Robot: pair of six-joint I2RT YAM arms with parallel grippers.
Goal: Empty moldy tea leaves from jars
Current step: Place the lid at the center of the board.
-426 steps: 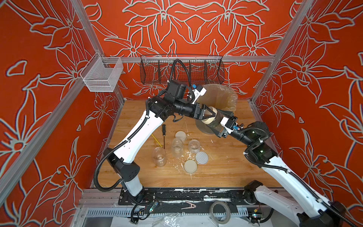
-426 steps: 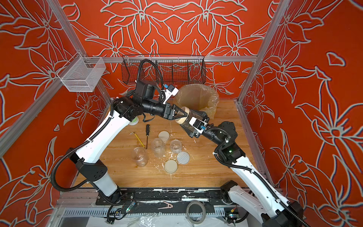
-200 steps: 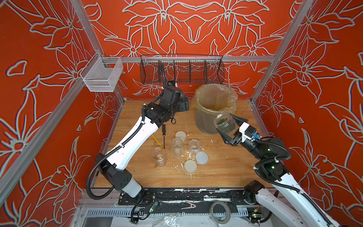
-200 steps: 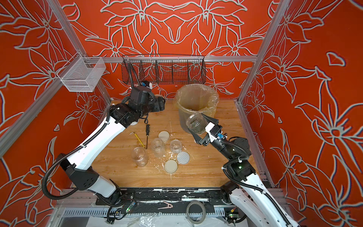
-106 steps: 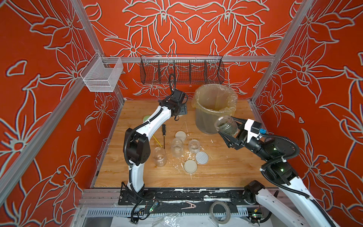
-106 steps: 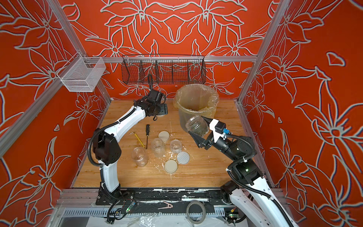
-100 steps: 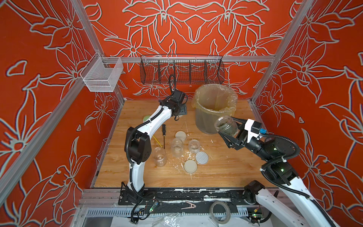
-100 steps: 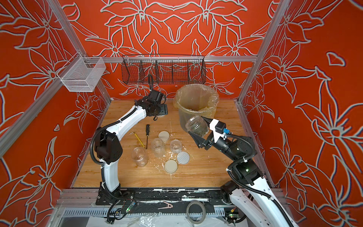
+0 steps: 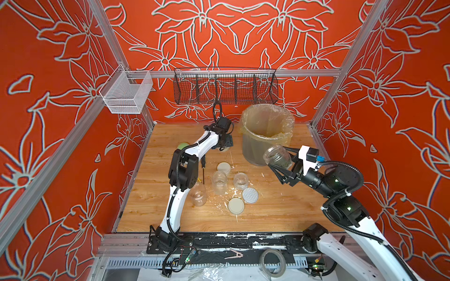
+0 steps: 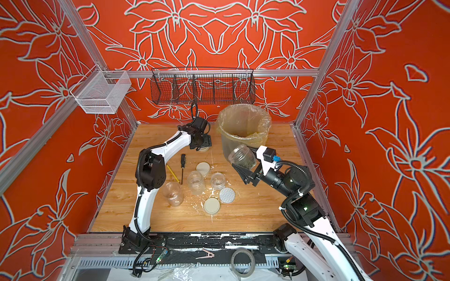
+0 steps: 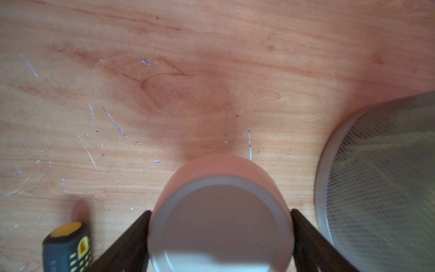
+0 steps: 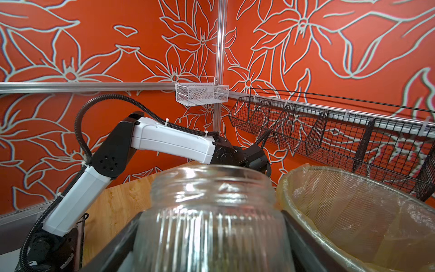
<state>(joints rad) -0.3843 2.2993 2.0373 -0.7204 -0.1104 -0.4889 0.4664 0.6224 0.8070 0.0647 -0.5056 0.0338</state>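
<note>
Ribbed clear-glass jar (image 9: pixel 275 155) clamped in right gripper (image 9: pixel 280 158): long axis tilted, in line with the claw, open threaded mouth pointing away from the wrist, crumbly olive tea leaves (image 10: pixel 247 162) at its base end. Mesh bin (image 9: pixel 253 150) just beside that claw. Round cream lid (image 11: pixel 221 235) pinched in left gripper (image 11: pixel 220 213).

Bin (image 9: pixel 253 153) — behind three jars (image 9: pixel 219 181)

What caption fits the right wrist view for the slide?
Right gripper holding a lidless ribbed glass jar, tea leaves inside, beside the plastic-lined mesh bin; left arm behind.
</note>
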